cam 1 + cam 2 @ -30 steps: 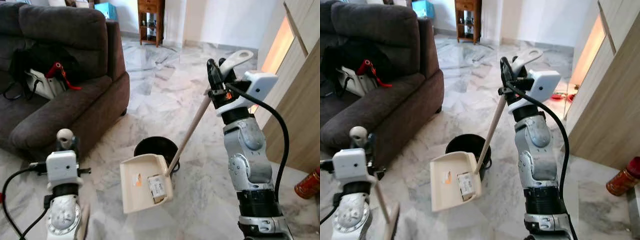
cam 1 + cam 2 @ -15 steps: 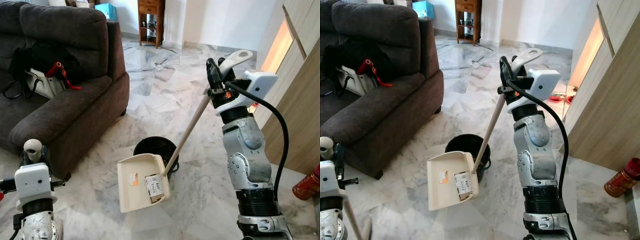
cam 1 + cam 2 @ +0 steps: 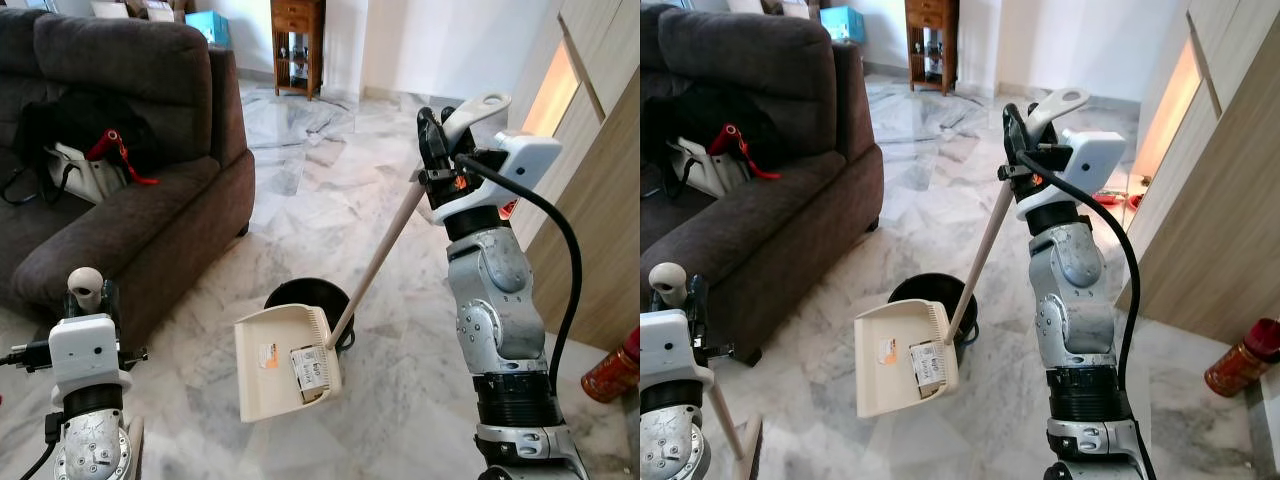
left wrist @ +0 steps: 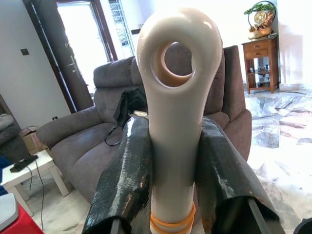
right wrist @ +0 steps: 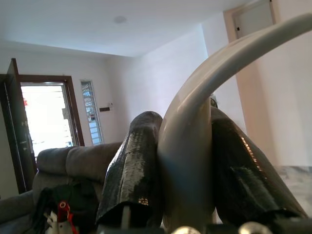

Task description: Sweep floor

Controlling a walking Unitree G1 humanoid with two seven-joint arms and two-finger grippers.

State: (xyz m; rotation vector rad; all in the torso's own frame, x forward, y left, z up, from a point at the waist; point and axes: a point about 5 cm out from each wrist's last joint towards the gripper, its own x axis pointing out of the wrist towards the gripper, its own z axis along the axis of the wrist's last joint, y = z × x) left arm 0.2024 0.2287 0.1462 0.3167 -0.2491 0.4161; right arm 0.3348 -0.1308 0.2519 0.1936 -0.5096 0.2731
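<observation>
Two pincers are at work: the right pincer [image 3: 432, 150] is clamped on the top of the long dustpan handle [image 3: 385, 250], and the left pincer [image 4: 173, 146] is closed around the cream broom handle [image 4: 175, 97]. Well below the right pincer, the dustpan [image 3: 285, 360] hangs tilted, just beside and partly over the black bin [image 3: 310, 295], with a small carton [image 3: 312, 372] lying in its scoop. Emptying looks like the step in hand. Next, the scoop's mouth must come over the bin and tip further so the carton slides in rather than onto the marble floor [image 3: 330, 190].
</observation>
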